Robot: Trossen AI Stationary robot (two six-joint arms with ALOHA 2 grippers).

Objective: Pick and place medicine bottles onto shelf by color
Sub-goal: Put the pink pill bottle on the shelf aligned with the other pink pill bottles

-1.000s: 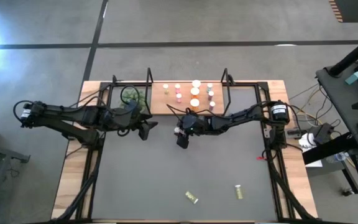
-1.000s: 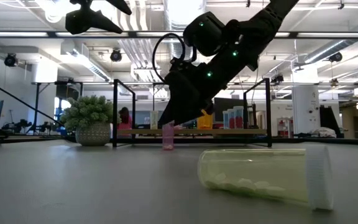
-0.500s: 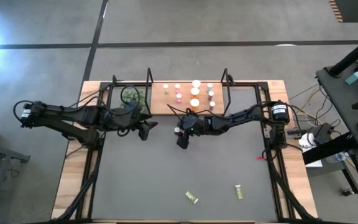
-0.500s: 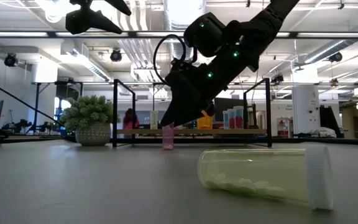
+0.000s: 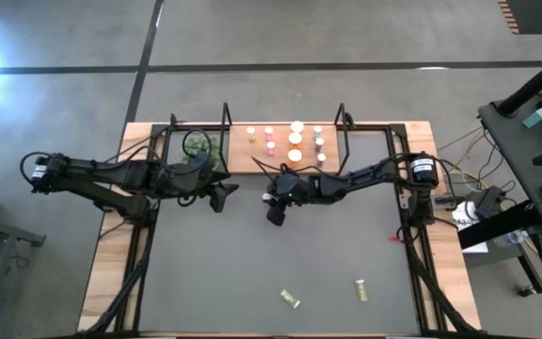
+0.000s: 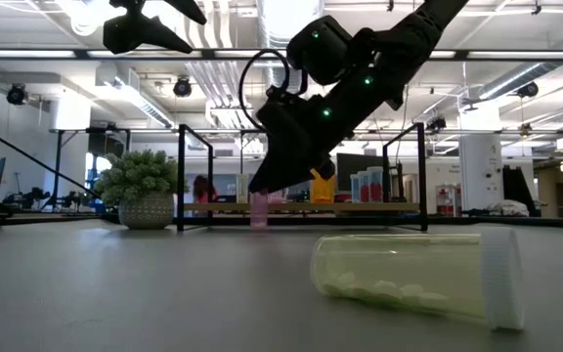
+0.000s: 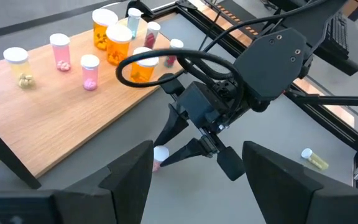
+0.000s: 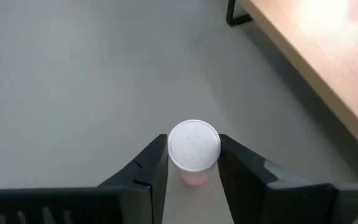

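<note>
A small pink medicine bottle with a white cap stands upright on the dark grey mat, just in front of the shelf. My right gripper is shut on it. It also shows in the low view as the pink bottle under the right arm's fingers. Several capped bottles stand on the wooden shelf. My left gripper hangs open above the mat to the left, with nothing between its fingers. My right gripper pinches the bottle's white cap between its two fingers, one on each side. The fingers slant down from the table's right side. The bottle stays upright below them. I cannot tell whether its bottom still touches the mat.
Two yellow-green bottles lie on their sides near the mat's front edge, one large in the low view. A small potted plant stands at the shelf's left end. Black frame uprights rise at both shelf ends.
My right gripper has shut on the pink bottle without otherwise moving. The bottle, still upright, has shifted a little toward the table's left.
</note>
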